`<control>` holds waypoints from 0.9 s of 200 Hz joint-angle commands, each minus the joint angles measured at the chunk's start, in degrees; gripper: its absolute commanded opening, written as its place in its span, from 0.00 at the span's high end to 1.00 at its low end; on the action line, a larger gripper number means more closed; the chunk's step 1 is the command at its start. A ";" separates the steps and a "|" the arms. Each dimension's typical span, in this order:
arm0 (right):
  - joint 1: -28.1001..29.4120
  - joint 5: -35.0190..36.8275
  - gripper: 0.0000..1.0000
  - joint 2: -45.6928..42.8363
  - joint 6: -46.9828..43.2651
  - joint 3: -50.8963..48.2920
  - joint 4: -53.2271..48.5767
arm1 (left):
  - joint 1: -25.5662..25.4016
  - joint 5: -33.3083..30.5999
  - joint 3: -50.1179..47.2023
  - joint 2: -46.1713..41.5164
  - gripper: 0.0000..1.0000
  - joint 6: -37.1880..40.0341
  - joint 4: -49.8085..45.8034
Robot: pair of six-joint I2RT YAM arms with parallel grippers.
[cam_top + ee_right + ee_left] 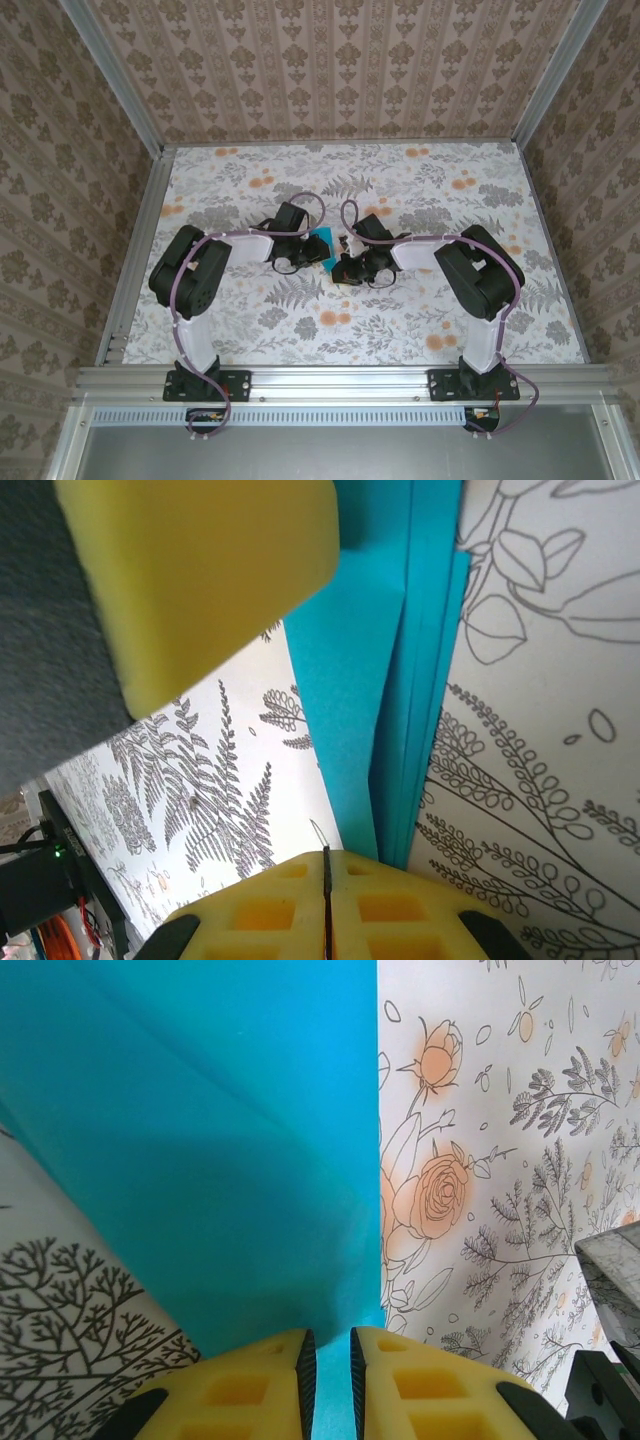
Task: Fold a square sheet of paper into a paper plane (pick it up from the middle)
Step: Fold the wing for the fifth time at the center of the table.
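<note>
Left hand [328,1348] and right hand [326,868] are each at the part-folded teal paper sheet [200,1160] just ahead; likely light, limp, crease-prone, best gripped along folded edges.

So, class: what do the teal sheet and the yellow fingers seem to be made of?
The teal sheet: thin matte paper, judging by its creases and stacked folded edges. The yellow fingers: probably moulded plastic or firm rubber, matte, with cast square recesses; the look leaves it open.
</note>
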 commanded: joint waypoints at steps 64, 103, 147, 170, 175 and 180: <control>-0.34 1.60 0.92 -4.31 -2.43 -6.67 -9.05 | 0.32 -3.29 1.21 3.08 0.80 1.81 -5.57; -0.78 0.69 0.90 -9.62 -1.77 -8.00 -3.50 | 0.23 -2.93 1.00 2.72 0.80 2.04 -5.07; -0.48 2.65 0.88 -7.07 -0.92 -2.18 -0.84 | 0.23 -2.67 0.93 2.88 0.80 1.78 -4.56; 0.09 3.18 0.89 -2.99 -0.85 1.40 -1.61 | 0.23 -2.53 0.95 2.72 0.80 1.63 -4.43; 0.09 3.33 0.89 -2.30 -0.69 1.95 -1.48 | 0.23 -2.48 0.91 2.71 0.80 1.67 -4.35; 0.07 3.22 0.89 -1.56 -0.65 2.43 -1.31 | 0.23 -2.41 0.95 2.78 0.80 1.67 -4.35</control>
